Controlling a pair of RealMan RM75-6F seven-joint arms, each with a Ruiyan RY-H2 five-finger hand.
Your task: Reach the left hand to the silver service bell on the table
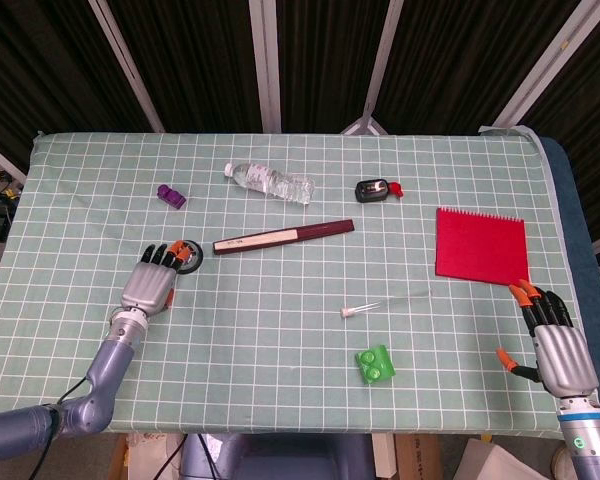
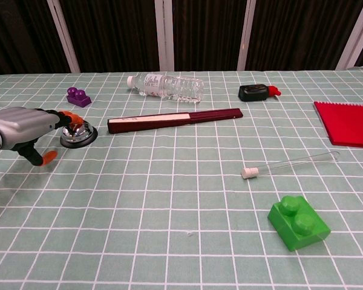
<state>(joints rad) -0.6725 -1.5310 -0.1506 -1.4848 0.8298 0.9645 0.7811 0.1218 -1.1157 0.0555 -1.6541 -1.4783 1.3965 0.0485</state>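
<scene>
Silver service bell (image 2: pixel 78 132) sits on the table (image 1: pixel 280 300), left side, just beside the end of a dark red folded fan (image 2: pixel 174 120). Left hand (image 1: pixel 152 281) is at its near edge, fingers (image 1: pixel 160 257) loosely spread, holding nothing; actual contact I cannot tell. Bell looks rigid metal, smooth dome, likely slippery, light enough to skid. Best pressed on the top button, not gripped at the sides.

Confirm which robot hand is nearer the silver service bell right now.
Left. The left robot hand is right at the silver service bell, fingertips over its near-left edge. The right robot hand sits at the table's near right edge, in front of the red notebook.
</scene>
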